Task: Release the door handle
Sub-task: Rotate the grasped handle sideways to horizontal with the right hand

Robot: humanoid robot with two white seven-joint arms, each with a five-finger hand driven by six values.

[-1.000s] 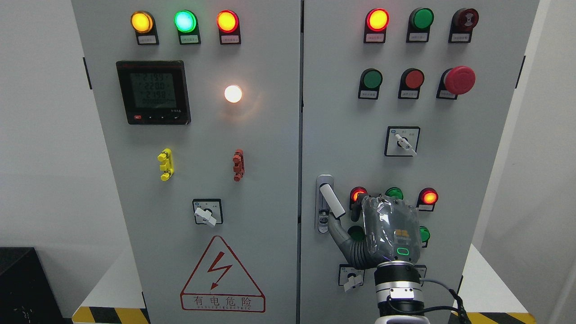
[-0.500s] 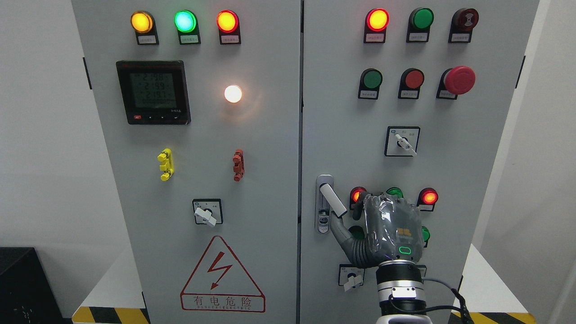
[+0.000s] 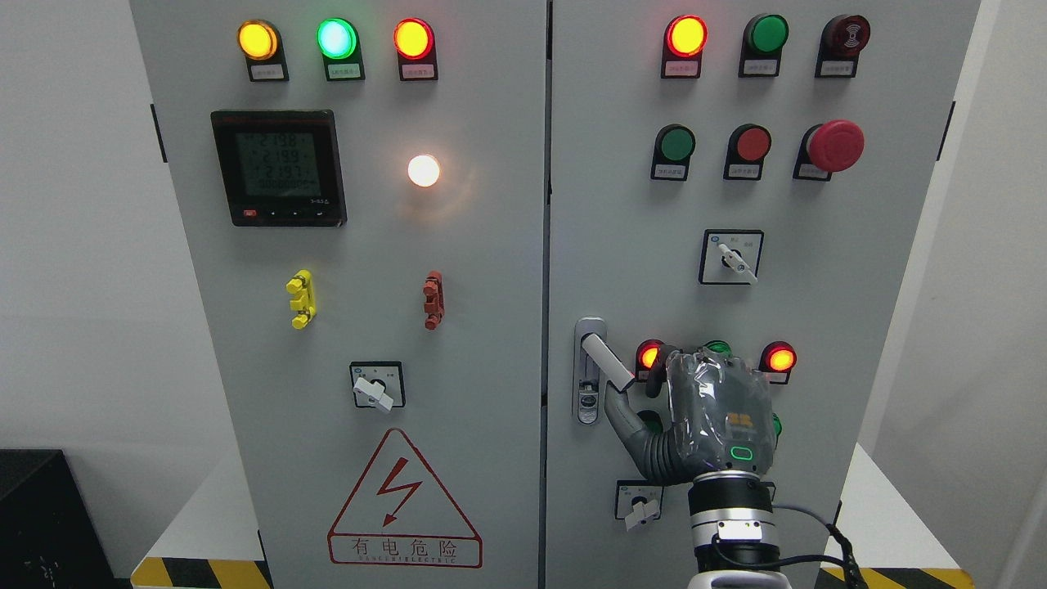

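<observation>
1. Nearest the camera, the right arm rises from the bottom edge, right of the middle; its metal wrist cuff (image 3: 730, 511) sits directly below the right hand (image 3: 695, 413), with a black cable looping off to the cuff's right.
2. The right hand, wrapped in clear plastic film, is held back-to-camera just right of and below the door handle (image 3: 607, 363). Its thumb (image 3: 623, 415) stretches up-left, the tip at the handle's lower end — whether it actually touches cannot be told. The other fingers are curled near the top of the palm, beside the handle rather than around it, so the hand grips nothing.
3. The door handle is a white lever on the right cabinet door (image 3: 859, 286), swung out of its silver lock plate (image 3: 587, 391) and slanting down to the right.
4. Right of the handle, two lit red lamps (image 3: 779, 359) flank the hand's top; below the handle a rotary switch (image 3: 638, 505) sits just left of the wrist.
5. Farther up from the handle are a selector switch (image 3: 732, 257) and a red emergency-stop button (image 3: 834, 146).
6. Left of the handle, across the door seam, the left cabinet door (image 3: 491, 327) carries a digital meter (image 3: 278, 168) and a lightning warning triangle (image 3: 404, 499).
</observation>
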